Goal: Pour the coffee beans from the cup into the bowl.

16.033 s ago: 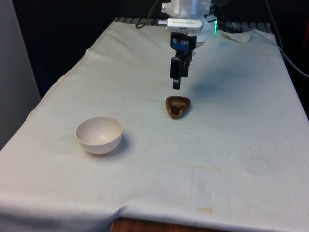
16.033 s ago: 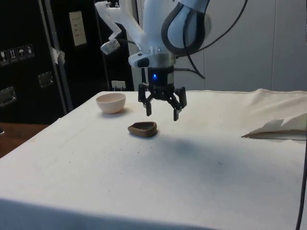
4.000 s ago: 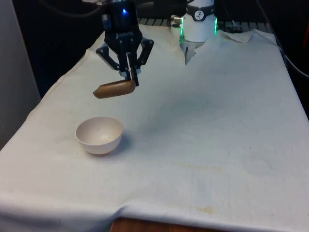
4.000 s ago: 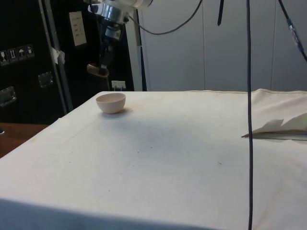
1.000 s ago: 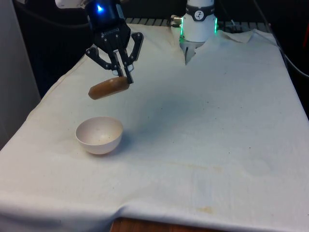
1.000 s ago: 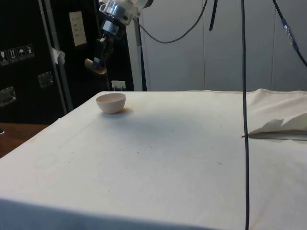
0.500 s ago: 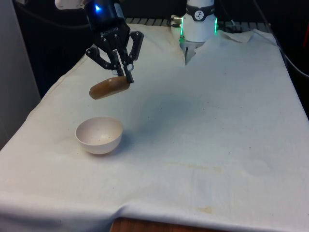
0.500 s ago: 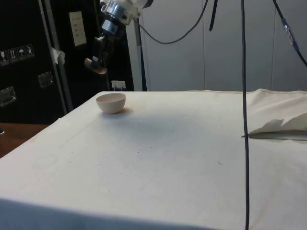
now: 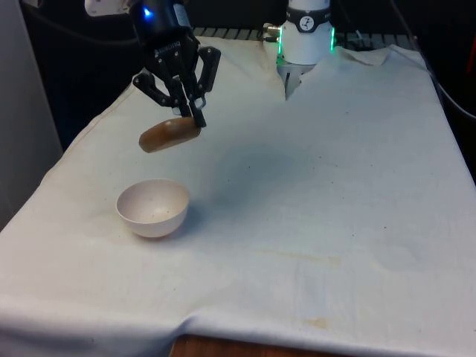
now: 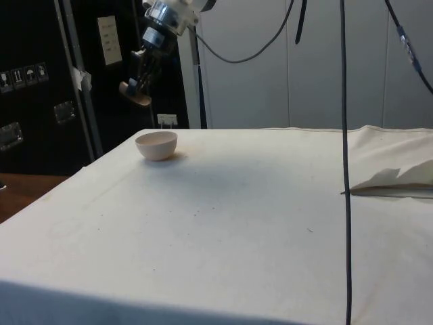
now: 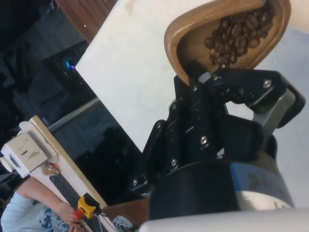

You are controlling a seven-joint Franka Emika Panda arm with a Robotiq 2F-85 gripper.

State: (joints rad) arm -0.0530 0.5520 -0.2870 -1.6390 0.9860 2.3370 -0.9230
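Observation:
A brown wooden cup (image 9: 169, 135) hangs tilted in the air, with my gripper (image 9: 193, 119) shut on its rim. In the wrist view the cup (image 11: 193, 38) holds dark coffee beans (image 11: 236, 36) lying toward its lower end, and the gripper (image 11: 200, 72) pinches its edge. A white bowl (image 9: 152, 208) stands on the cloth near the front view's left, below the cup and slightly farther from the camera. From the side, the cup (image 10: 135, 93) hangs well above the bowl (image 10: 156, 145) and a little beyond it, under the gripper (image 10: 142, 80).
The robot's base (image 9: 306, 37) stands at the table's far end. A black cable (image 10: 346, 169) hangs down in the side view, and a fold of cloth (image 10: 399, 179) lies at the right. A person (image 11: 29, 212) with a hand at a yellow box with a red button is beyond the table edge.
The gripper and cup have risen well off the cloth and moved toward the front view's left. The bowl has not moved.

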